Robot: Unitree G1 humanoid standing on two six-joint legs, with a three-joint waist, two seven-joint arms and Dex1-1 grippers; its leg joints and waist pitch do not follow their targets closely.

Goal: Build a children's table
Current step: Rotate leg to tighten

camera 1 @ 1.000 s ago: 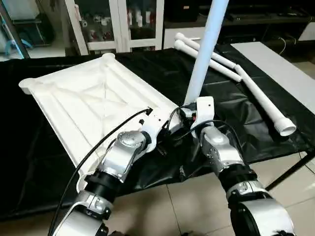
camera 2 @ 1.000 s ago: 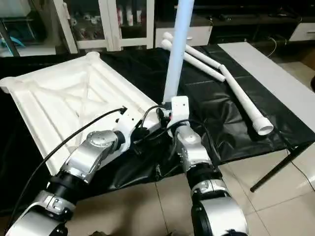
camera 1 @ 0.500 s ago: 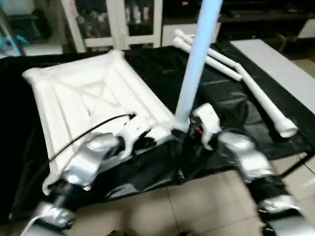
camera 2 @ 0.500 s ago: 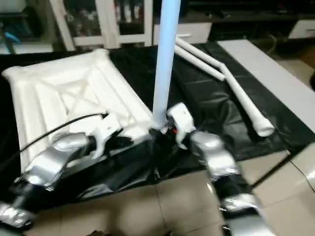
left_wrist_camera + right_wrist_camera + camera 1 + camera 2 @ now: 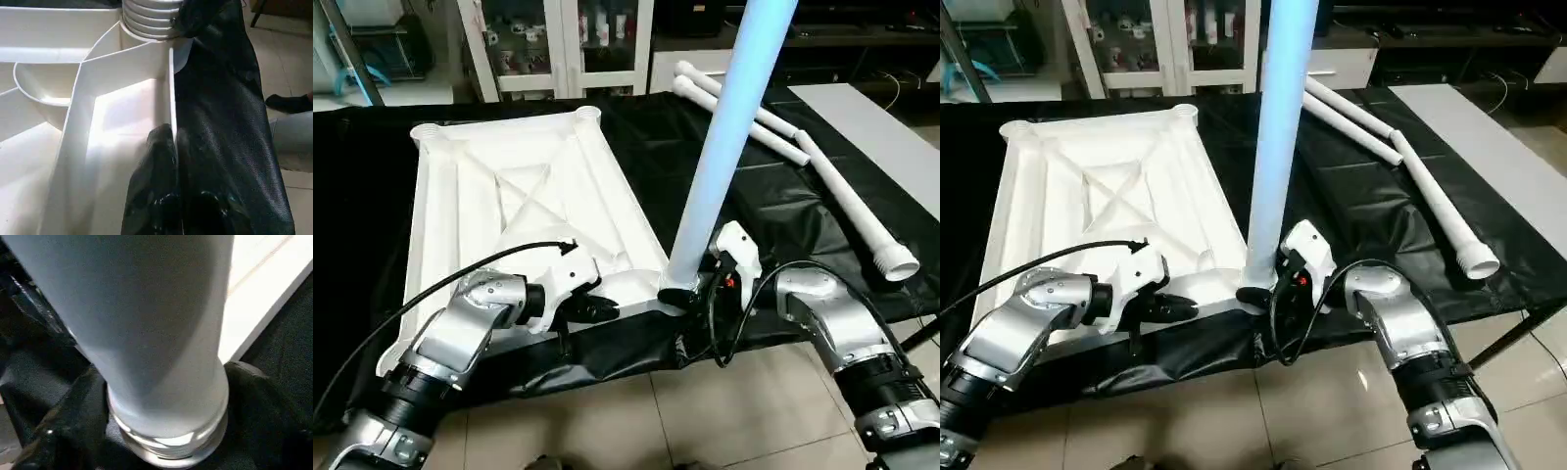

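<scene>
Presently, the white tabletop (image 5: 519, 211) lay ribbed side up on the black-covered work table (image 5: 773, 206), its near edge running along the work table's front edge. One leg (image 5: 729, 137) stood upright in the socket at the tabletop's near right corner, leaning slightly away from vertical. The right gripper (image 5: 161, 396) sat at the foot of that leg, its black fingers (image 5: 73, 421) standing on either side of the ribbed base, close against it; whether they pressed on it could not be told. The left gripper (image 5: 607, 311) was at the tabletop's near edge, just left of the same corner. In the left wrist view its fingers (image 5: 156, 171) were drawn close together about the thin upright rim (image 5: 171, 98) of the tabletop, one inside and one outside. Three further legs (image 5: 773, 132) lay loose on the work table toward its far right corner, well apart from the tabletop, the nearest one (image 5: 857, 220) reaching toward the right edge.
</scene>
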